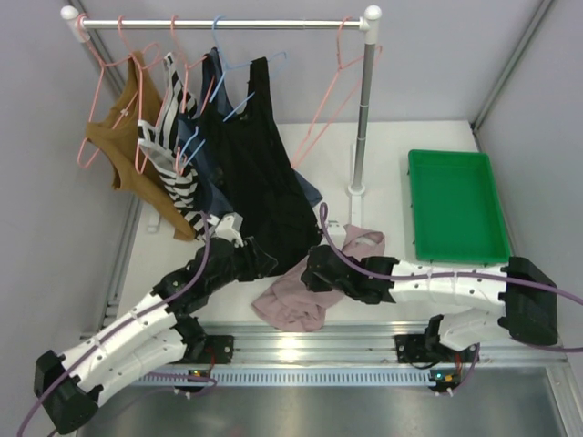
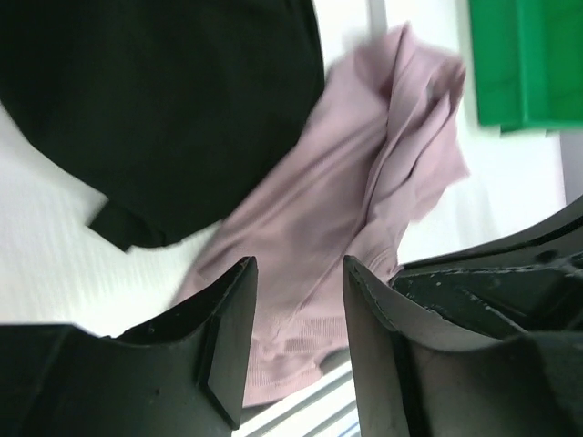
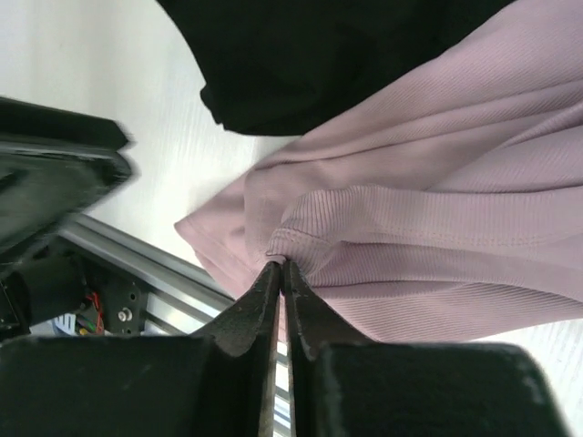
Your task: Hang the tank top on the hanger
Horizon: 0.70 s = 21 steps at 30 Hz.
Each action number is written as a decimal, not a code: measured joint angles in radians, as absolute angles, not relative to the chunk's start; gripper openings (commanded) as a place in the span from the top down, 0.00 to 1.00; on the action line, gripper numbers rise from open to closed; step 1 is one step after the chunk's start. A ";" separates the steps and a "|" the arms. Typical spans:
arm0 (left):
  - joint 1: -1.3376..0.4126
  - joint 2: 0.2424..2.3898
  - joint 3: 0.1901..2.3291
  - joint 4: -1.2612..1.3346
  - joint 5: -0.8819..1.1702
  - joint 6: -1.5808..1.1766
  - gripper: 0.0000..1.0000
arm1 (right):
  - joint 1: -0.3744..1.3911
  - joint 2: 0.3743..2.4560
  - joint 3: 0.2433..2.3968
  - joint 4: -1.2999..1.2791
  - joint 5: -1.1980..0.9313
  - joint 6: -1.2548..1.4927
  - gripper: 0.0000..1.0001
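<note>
1. The tank top (image 1: 291,308) lies crumpled on the worktop (image 1: 392,155) near the front edge, between the two arms. Its far side lies partly under the hem of a black top (image 1: 260,173) that hangs from the rail (image 1: 228,25).
2. The right end effector (image 3: 281,266) has its fingers pressed together on a raised fold of the tank top, and the cloth puckers at the tips. The pinch sits just beside a ribbed hem band, toward the side of the garment nearest the worktop's metal front edge.
3. The left end effector (image 2: 299,269) has its fingers standing apart with nothing between them. The tank top shows through the gap and beyond the tips, but whether the tips touch the cloth cannot be told.
4. The hanger (image 1: 330,84) hangs bare at the right end of the rail, well apart from the tank top and from both end effectors.
5. A green tray (image 1: 455,205) sits at the right of the worktop, clear of the garment.
</note>
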<state>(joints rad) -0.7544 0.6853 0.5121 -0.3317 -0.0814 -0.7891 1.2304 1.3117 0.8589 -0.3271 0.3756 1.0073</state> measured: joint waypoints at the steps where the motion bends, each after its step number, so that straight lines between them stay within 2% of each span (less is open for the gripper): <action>1: -0.754 0.698 0.485 -0.308 -0.054 -0.801 0.52 | 1.237 1.312 0.847 -0.315 0.374 1.007 0.83; 3: -0.754 0.739 0.434 -0.257 0.004 -0.826 0.52 | 1.255 1.312 0.823 -0.292 0.371 1.009 0.72; 4: -0.754 0.760 0.416 -0.235 0.033 -0.837 0.52 | 1.264 1.312 0.815 -0.287 0.369 1.009 0.63; 10: -0.762 0.915 0.389 -0.078 0.167 -0.871 0.52 | 1.273 1.272 0.793 -0.308 0.400 1.008 0.44; 16: -0.778 0.986 0.389 0.023 0.200 -0.886 0.53 | 1.205 1.157 0.787 -0.408 0.438 1.007 0.44; 21: -0.805 1.045 0.390 0.052 0.202 -0.888 0.53 | 0.979 1.084 0.765 -0.468 0.411 0.947 0.44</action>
